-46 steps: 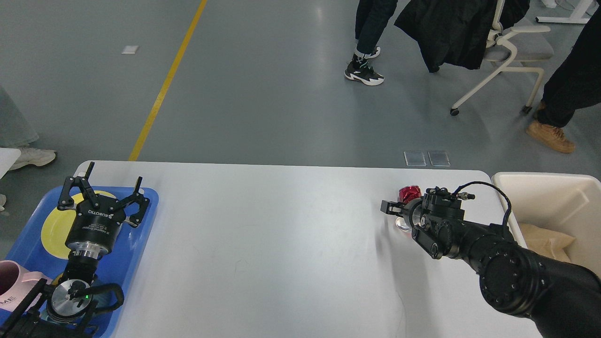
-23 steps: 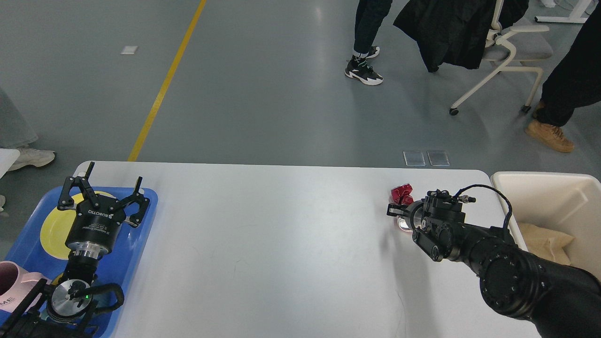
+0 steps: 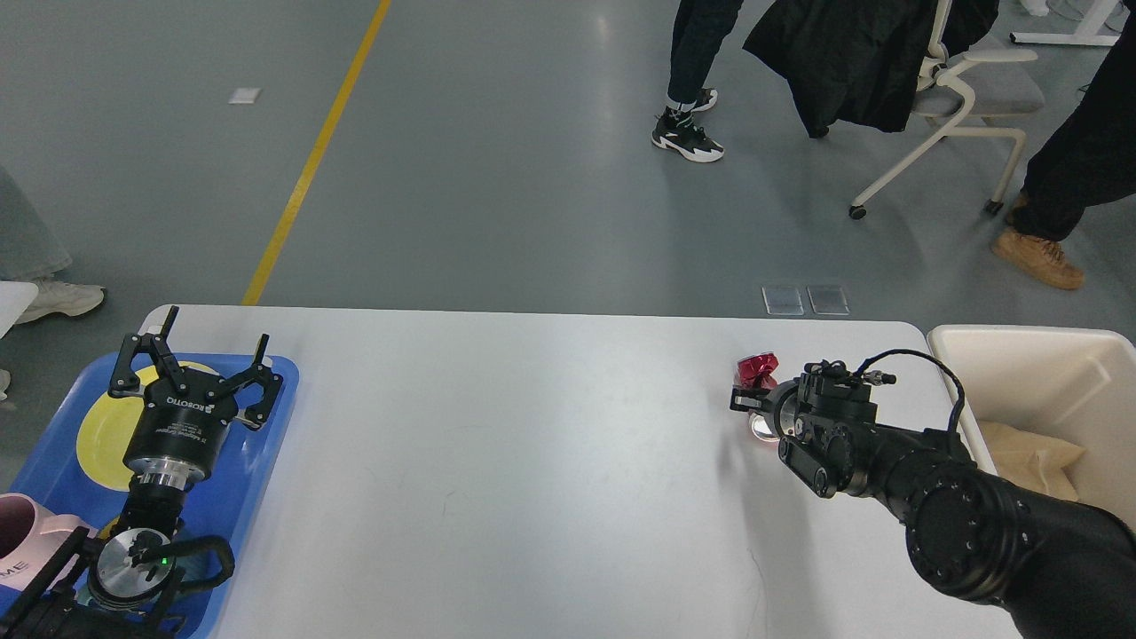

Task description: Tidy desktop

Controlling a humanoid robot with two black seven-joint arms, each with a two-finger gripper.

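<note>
Grey floor with a yellow line lies behind our big white desktop (image 3: 532, 461), which fills the near part of the view and is almost bare now. At its right end sits a crinkly red shiny thing (image 3: 756, 366), like a crushed drink can. Our right gripper (image 3: 747, 401) is down at it and touching it, but its fingers look too dark and small, so we cannot tell if they are squeezed on it or loose. Just past the right edge stands a cream bin (image 3: 1029, 342) with brown paper inside. We think the red thing should go in there. To do it well, we should keep a firm pinch on it, lift it clear of the desktop, and carry it over the bin's wall before letting go. Our left gripper (image 3: 191, 368) hangs spread wide over the blue tray (image 3: 266, 444) with the yellow plate (image 3: 102, 435), holding nothing.
</note>
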